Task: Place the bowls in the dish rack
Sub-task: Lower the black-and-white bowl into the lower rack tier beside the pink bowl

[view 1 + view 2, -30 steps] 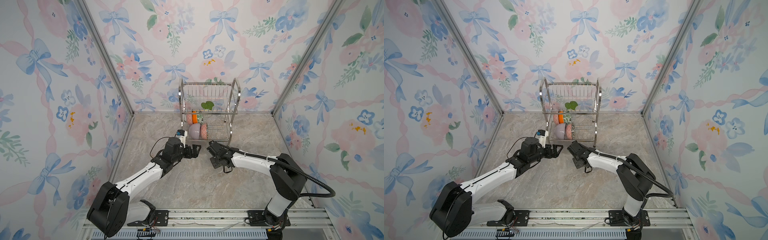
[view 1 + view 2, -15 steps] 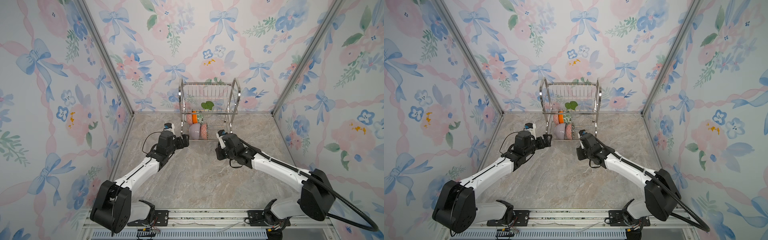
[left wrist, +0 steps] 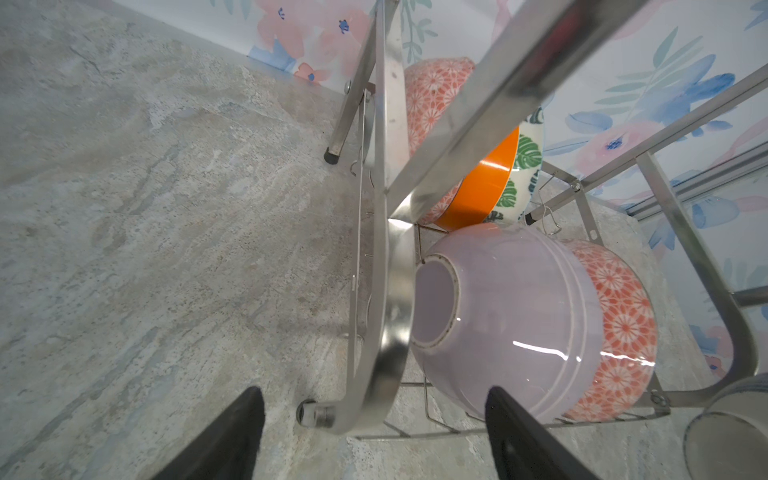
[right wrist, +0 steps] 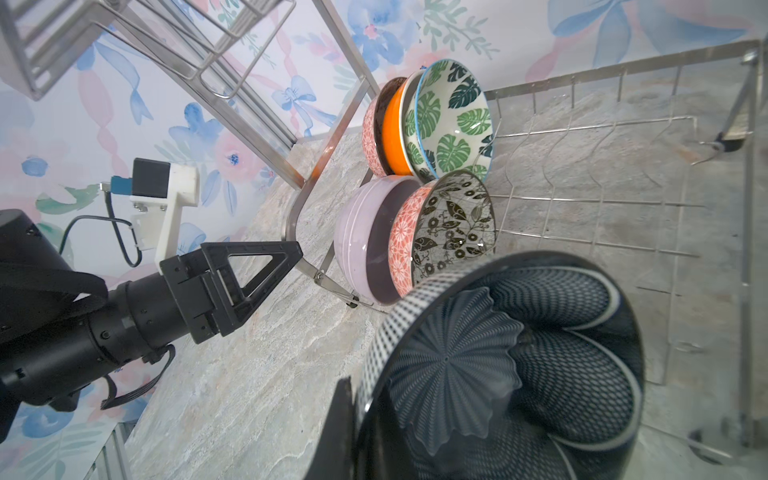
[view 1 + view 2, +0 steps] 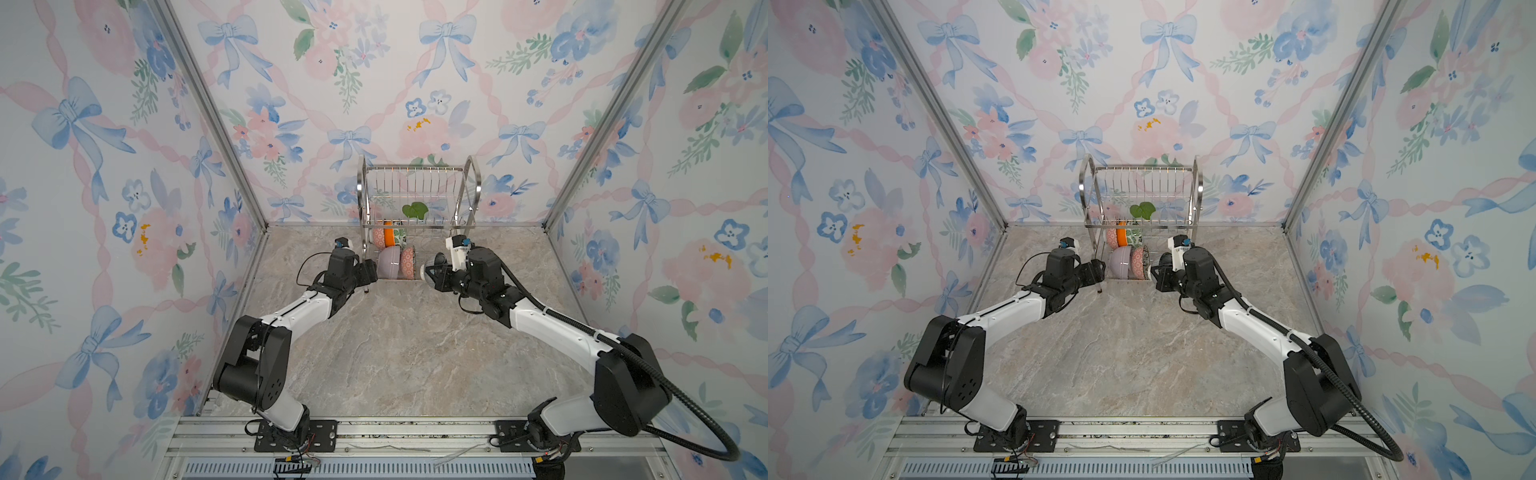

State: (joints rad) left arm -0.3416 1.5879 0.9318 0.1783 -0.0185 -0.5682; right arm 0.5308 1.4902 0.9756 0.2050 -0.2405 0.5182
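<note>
We count six round ceramic bowls. Five stand on edge in the one shiny steel wire dish rack (image 5: pixel 474 187), which sits at twelve o'clock on the single marble-look tabletop (image 5: pixel 395 357).

- **Row nearer twelve o'clock:** three bowls, namely the pink-patterned bowl (image 4: pixel 368 133), the orange bowl (image 4: pixel 392 139) and the green leaf-print bowl (image 4: pixel 451 120).
- **Row nearer six o'clock:** two bowls, the lilac bowl (image 4: pixel 357 232) and the second pink bowl with a black-and-white floral inside (image 4: pixel 453 224).

The sixth, the dark blue net-patterned bowl (image 4: pixel 498 365), is at that row's three o'clock. We also count two white-and-black robot arms: left arm (image 5: pixel 299 309) and right arm (image 5: pixel 548 328).
</note>
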